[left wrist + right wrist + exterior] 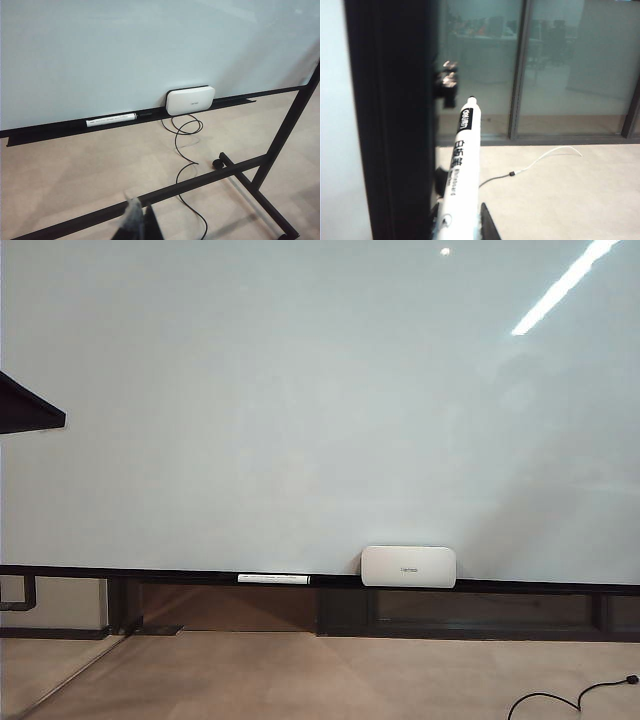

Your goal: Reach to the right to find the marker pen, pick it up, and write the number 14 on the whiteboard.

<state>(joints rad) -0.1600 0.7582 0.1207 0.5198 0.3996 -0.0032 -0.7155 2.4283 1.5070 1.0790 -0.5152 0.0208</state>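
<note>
The whiteboard (300, 410) fills the exterior view, glossy and pale, with a dark ledge (180, 573) along its lower edge; its face shows only light reflections, and the number 14 is not in view. In the right wrist view the marker pen (465, 160), a white barrel with black print, sticks out from between the fingers of my right gripper (462, 222), which is shut on it beside a dark upright frame (390, 125). My left gripper (140, 220) hangs above the floor in front of the whiteboard (125, 50), fingers together, nothing between them.
A second white marker (273, 579) (111, 119) lies on the ledge, next to a white rounded box (408, 566) (190, 99). A black cable (185, 150) runs over the floor. The board's stand bars (240, 170) cross the floor. A dark arm part (28, 406) pokes in at the left edge.
</note>
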